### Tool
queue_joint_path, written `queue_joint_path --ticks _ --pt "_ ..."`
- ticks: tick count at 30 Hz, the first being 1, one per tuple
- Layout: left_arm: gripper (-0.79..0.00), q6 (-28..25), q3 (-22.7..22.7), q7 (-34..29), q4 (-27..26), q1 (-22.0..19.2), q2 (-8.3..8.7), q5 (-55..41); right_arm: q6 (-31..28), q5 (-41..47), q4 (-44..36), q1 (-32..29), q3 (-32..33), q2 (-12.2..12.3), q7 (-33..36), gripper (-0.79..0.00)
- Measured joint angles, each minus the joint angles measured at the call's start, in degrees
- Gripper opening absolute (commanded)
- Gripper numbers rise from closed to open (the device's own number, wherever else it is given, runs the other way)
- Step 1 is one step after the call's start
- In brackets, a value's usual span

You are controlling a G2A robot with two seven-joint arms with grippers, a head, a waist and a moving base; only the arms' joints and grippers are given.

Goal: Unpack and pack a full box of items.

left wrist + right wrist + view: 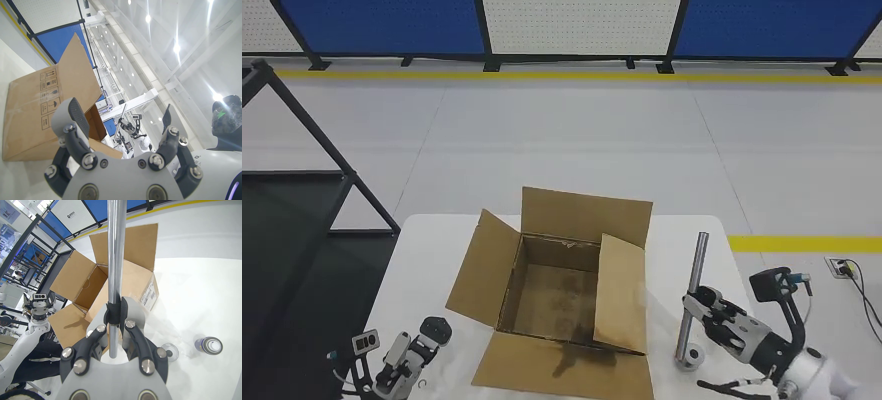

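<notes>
A white bench (432, 250) is standing on a pale workshop floor, with blue and white screens lining the far side.

From above, an open cardboard box (562, 300) is sitting mid-bench, flaps spread, its inside looking empty. Just right of it, the right pincer (712, 315) is clamping a long metal rod (694, 290) around its middle. The left pincer (427, 338) is sitting at the near left corner.

From the left wrist, the left pincer (121, 115) is gaping open, holding nothing, near the box (37, 106).

From the right wrist, the right pincer (114, 313) is squeezing the rod (115, 247) between black pads, the box (85, 289) lying beyond. A small can (208, 344) and a clear cup (170, 351) are resting nearby on the bench (198, 294).

The rod is likely going further right, away from the box. It looks long, so keeping it clear of the can and cup should help.
</notes>
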Motion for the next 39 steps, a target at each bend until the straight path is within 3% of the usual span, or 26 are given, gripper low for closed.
queue_joint_path --ticks 9,24,39 --pt "0.0 0.0 0.0 0.0 0.0 0.0 0.0 0.0 -0.6 -0.1 0.6 -1.6 0.8 0.5 -0.8 -0.785" --pt "0.0 0.0 0.0 0.0 0.0 0.0 0.0 0.0 -2.0 2.0 8.6 -8.2 18.3 3.4 6.0 -0.785" --pt "0.0 0.0 0.0 0.0 0.0 0.0 0.0 0.0 0.5 -8.8 24.8 -2.0 11.5 6.4 11.9 -0.785"
